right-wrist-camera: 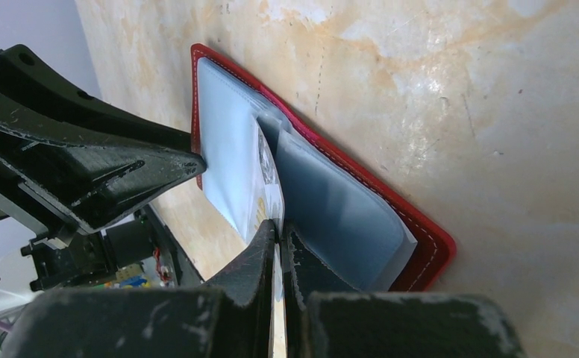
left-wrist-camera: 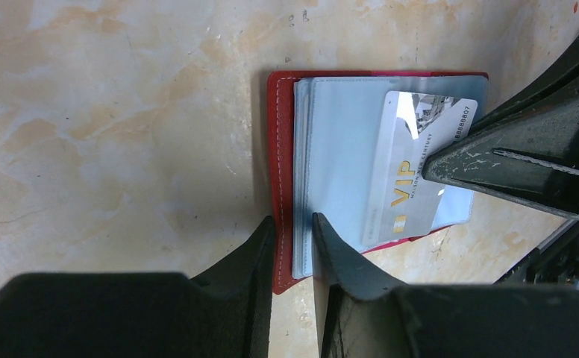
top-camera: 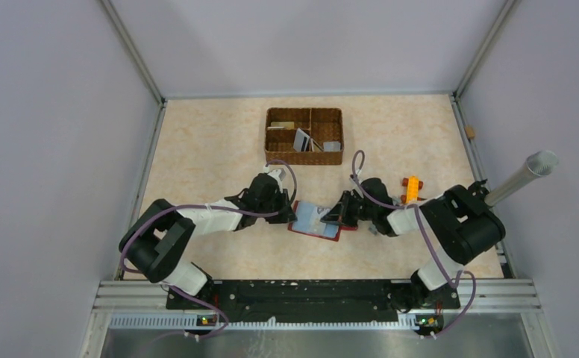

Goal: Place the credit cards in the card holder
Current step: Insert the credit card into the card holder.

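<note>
A: Two grippers on one thing? Where does the card holder lie?

B: At the centre of the overhead view, open on the table between the arms, with its red cover underneath and its clear pockets facing up.

A: And the left gripper?

B: It is at the bottom centre of its own view. The jaws are nearly together, but not yet pinching the holder's edge where the red cover meets the stack of pockets.

A: The right gripper?

B: Its jaws are pressed together on a silver VIP card, seen edge-on at the bottom of the right wrist view. The card's far end sits among the clear pockets. Whether it is inside one or only between two leaves, I cannot tell.

A: Any other cards?

B: Several are in the wicker basket, upper centre of the overhead view and well apart from the holder. A white one with a dark stripe stands tilted near the middle divider.
</note>
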Action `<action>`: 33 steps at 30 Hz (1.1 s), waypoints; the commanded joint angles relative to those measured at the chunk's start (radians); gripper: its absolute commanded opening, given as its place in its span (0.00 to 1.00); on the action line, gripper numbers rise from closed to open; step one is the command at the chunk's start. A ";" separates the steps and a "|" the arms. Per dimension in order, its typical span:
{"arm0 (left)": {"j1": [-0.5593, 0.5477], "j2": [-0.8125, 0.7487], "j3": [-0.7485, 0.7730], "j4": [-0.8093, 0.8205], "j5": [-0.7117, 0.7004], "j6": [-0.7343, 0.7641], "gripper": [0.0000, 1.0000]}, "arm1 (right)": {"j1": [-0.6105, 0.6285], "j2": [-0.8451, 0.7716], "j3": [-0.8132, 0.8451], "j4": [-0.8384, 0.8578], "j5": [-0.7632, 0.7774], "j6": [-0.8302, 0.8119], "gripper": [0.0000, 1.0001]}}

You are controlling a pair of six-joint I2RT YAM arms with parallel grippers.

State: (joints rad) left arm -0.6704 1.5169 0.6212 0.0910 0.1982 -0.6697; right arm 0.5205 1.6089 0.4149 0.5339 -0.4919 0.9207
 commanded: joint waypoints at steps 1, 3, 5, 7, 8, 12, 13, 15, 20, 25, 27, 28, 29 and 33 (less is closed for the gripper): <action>-0.005 0.034 0.012 -0.016 0.010 0.015 0.25 | 0.000 0.040 0.013 -0.054 0.028 -0.025 0.00; -0.005 0.035 0.013 -0.014 0.015 0.015 0.25 | 0.003 0.051 0.022 -0.064 0.031 -0.026 0.00; -0.005 0.037 0.012 -0.011 0.023 0.016 0.24 | 0.009 0.067 0.036 -0.064 0.032 -0.028 0.00; -0.005 0.035 0.012 -0.010 0.027 0.015 0.24 | 0.015 0.087 0.057 -0.062 0.030 -0.028 0.00; -0.005 0.033 0.011 -0.010 0.029 0.014 0.24 | 0.018 0.097 0.069 -0.061 0.030 -0.028 0.00; -0.005 0.020 0.002 -0.001 0.040 0.002 0.24 | 0.044 0.128 0.129 -0.077 0.042 -0.033 0.00; -0.005 0.019 0.000 0.004 0.046 -0.002 0.24 | 0.052 0.134 0.146 -0.085 0.048 -0.038 0.00; -0.005 0.014 -0.008 0.016 0.054 -0.013 0.24 | 0.062 0.143 0.174 -0.110 0.060 -0.047 0.00; -0.005 0.008 -0.018 0.011 0.035 -0.025 0.23 | 0.068 0.082 0.205 -0.225 0.115 -0.096 0.19; -0.005 0.014 -0.028 0.035 0.049 -0.044 0.20 | 0.072 -0.026 0.229 -0.382 0.201 -0.168 0.41; -0.005 0.015 -0.031 0.042 0.053 -0.050 0.20 | 0.078 -0.060 0.241 -0.433 0.232 -0.192 0.46; -0.005 0.014 -0.031 0.043 0.054 -0.051 0.20 | 0.081 -0.074 0.247 -0.454 0.244 -0.201 0.48; -0.005 0.013 -0.031 0.045 0.053 -0.052 0.20 | 0.085 -0.085 0.253 -0.474 0.255 -0.210 0.49; -0.006 0.010 -0.031 0.049 0.055 -0.057 0.20 | 0.099 -0.079 0.269 -0.507 0.280 -0.227 0.50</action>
State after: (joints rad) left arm -0.6708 1.5215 0.6052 0.1158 0.2432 -0.7155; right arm 0.5972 1.5452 0.6487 0.1184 -0.2867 0.7494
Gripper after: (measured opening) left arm 0.203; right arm 0.510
